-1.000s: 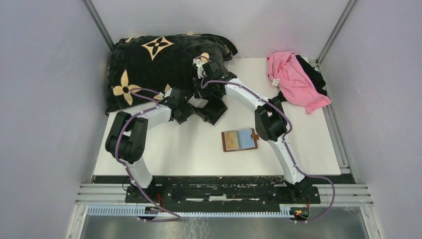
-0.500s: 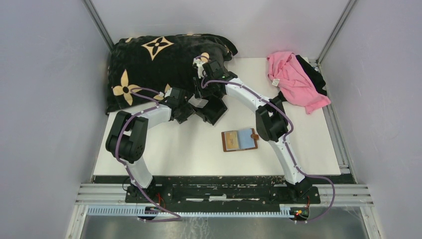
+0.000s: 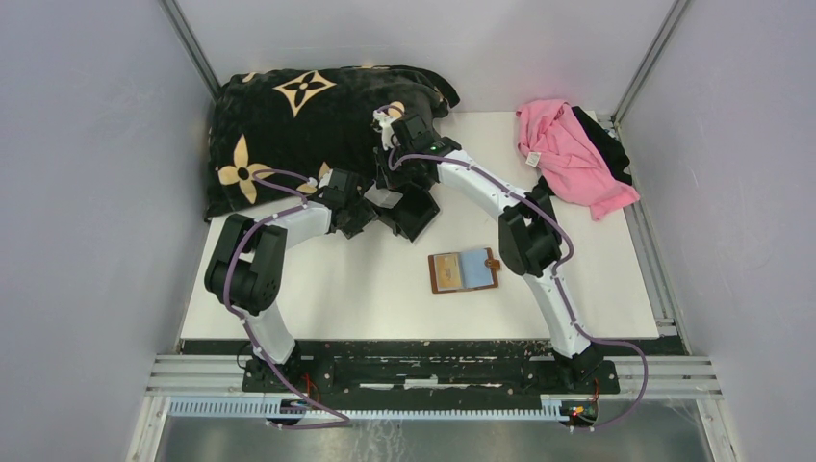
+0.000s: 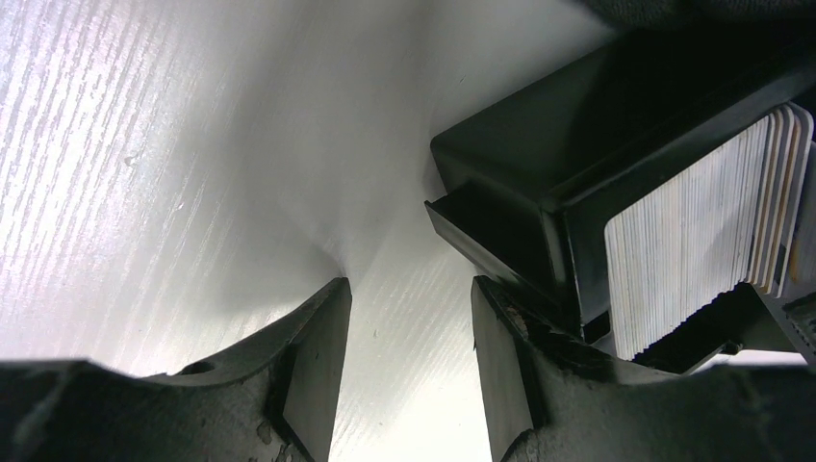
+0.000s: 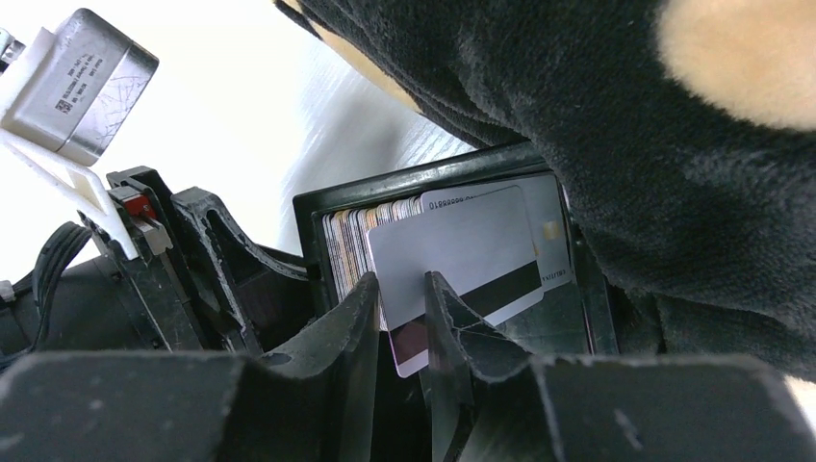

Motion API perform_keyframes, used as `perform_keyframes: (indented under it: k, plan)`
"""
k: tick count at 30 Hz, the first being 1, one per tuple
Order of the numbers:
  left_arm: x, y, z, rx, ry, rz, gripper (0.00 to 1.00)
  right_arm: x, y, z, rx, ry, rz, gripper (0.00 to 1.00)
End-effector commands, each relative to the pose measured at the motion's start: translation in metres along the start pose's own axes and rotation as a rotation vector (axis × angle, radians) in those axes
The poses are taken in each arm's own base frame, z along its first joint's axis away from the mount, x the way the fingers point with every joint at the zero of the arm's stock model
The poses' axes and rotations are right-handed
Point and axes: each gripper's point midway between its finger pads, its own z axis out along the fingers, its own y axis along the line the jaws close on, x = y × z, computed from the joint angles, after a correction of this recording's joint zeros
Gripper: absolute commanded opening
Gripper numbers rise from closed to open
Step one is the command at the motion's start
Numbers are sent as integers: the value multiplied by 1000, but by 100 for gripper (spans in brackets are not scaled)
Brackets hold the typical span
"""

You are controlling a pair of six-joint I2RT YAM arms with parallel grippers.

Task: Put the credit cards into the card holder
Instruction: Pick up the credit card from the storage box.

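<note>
The credit cards (image 4: 707, 250) stand on edge as a pale stack in a black tray (image 4: 539, 154) beside the blanket. One white card (image 5: 462, 255) with a black stripe stands tilted in front of the stack (image 5: 351, 241). My right gripper (image 5: 402, 281) straddles that card's lower corner, its jaws narrow but still apart. My left gripper (image 4: 409, 289) is open over bare table, its right finger (image 4: 500, 356) against the tray's outer wall. The card holder (image 3: 464, 270) lies open and flat on the table, away from both grippers, an orange-tan face on its left half and a grey-blue one on its right.
A black blanket (image 3: 298, 125) with tan flowers fills the back left and hangs over the tray's far side (image 5: 597, 125). A pink cloth (image 3: 568, 154) over something black lies at the back right. The white table (image 3: 366, 289) ends at a metal rail in front.
The right gripper's jaws have narrowed around the white card. The right arm's elbow has shifted slightly right. The left gripper and the card holder have stayed put.
</note>
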Motion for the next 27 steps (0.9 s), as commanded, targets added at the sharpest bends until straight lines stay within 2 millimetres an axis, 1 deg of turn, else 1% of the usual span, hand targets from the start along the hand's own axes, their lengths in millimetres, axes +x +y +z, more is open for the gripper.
perform_keyframes:
  k: [1,7,12,16,20,22,24,25,27]
  plan:
    - [-3,-8,4,40,-8,28,57,-27,21,-31,-17,-68,-20,26]
    - [-3,-9,1,49,-12,26,57,-28,13,-41,43,-83,-37,18]
    - [-4,-10,-4,60,-21,26,57,-35,6,-54,98,-110,-66,14]
    - [-10,-14,-13,81,-41,31,57,-42,-1,-67,145,-122,-94,2]
    - [-16,-16,-26,101,-70,37,60,-48,-4,-82,163,-143,-93,1]
    - [-18,-17,-33,110,-85,39,61,-48,-2,-90,168,-144,-96,1]
    - [-21,-18,-41,120,-98,42,63,-48,-1,-101,173,-146,-97,1]
    - [-21,-18,-45,127,-104,44,64,-50,1,-110,176,-151,-97,1]
    - [-24,-20,-56,150,-121,55,65,-47,3,-123,177,-146,-93,1]
